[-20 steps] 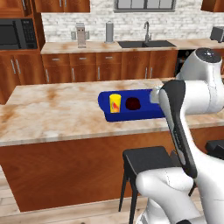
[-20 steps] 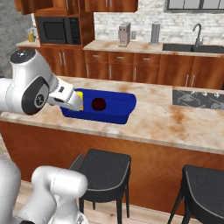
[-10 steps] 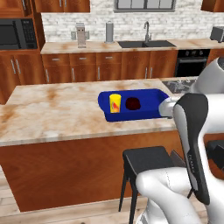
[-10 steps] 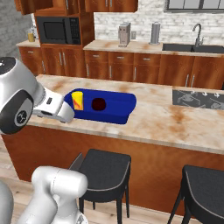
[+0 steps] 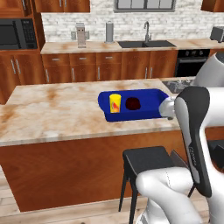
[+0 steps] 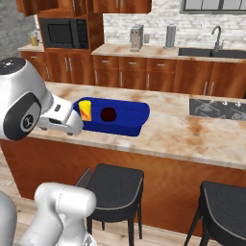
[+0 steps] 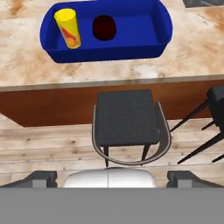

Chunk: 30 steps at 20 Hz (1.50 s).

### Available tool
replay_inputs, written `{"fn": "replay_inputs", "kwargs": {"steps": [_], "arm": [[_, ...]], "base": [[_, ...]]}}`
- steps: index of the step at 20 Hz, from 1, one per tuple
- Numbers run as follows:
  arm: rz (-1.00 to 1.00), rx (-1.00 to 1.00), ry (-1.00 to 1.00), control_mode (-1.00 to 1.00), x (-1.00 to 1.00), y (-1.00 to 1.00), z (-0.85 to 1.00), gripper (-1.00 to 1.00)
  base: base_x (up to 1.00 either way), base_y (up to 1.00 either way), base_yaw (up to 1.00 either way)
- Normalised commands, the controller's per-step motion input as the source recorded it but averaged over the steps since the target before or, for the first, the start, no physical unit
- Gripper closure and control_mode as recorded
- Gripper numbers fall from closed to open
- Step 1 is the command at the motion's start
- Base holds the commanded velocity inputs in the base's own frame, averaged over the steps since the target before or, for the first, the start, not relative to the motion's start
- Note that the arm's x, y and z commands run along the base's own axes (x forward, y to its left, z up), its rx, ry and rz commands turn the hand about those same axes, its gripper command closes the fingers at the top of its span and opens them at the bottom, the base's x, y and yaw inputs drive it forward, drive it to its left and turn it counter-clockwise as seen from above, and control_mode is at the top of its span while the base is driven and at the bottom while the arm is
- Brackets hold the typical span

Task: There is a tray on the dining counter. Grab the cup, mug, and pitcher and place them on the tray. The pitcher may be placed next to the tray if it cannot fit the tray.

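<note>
On the dining counter point(image 5: 52, 113) lies the blue tray point(image 5: 151, 113) point(image 6: 120, 127) point(image 7: 109, 50). Inside it, the yellow cup point(image 5: 115, 103) point(image 6: 85, 110) point(image 7: 68, 28) stands upright at one end. The dark maroon mug point(image 5: 132, 103) point(image 6: 108, 114) point(image 7: 104, 27) sits beside it near the middle. My gripper point(image 7: 114, 178) is open and holds nothing. It hangs back from the counter's front edge, above a stool, looking down at the tray from a distance. The pitcher is out of view.
A black stool point(image 7: 126, 117) point(image 6: 115, 185) stands right under the hand against the counter's wood front, and a second stool point(image 6: 226, 206) is to its right. A cooktop point(image 6: 218, 106) is set into the counter right of the tray. The back counter has a sink point(image 5: 144, 43).
The arm has drawn back from over the tray towards the base and now sits off the counter's front edge. Cup and mug have stayed in the tray. The jaws have stayed open.
</note>
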Motion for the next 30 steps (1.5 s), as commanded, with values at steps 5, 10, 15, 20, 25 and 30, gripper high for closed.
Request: {"fn": "replay_inputs", "kwargs": {"steps": [5, 10, 15, 20, 25, 30], "arm": [[0.0, 0.0, 0.01, 1.0, 0.0, 0.0, 0.0, -1.0], [0.0, 0.0, 0.0, 1.0, 0.0, 0.0, 0.0, -1.0], [0.0, 0.0, 0.0, 1.0, 0.0, 0.0, 0.0, -1.0], [0.0, 0.0, 0.0, 1.0, 0.0, 0.0, 0.0, -1.0], [0.0, 0.0, 0.0, 1.0, 0.0, 0.0, 0.0, -1.0], [0.0, 0.0, 0.0, 1.0, 0.0, 0.0, 0.0, -1.0]], "base": [[-0.18, 0.0, 0.0], [-0.89, 0.76, -0.01], [-0.02, 1.0, 0.0], [0.62, 1.0, -0.05], [0.8, 1.0, -0.07], [0.64, 1.0, -0.06]]}}
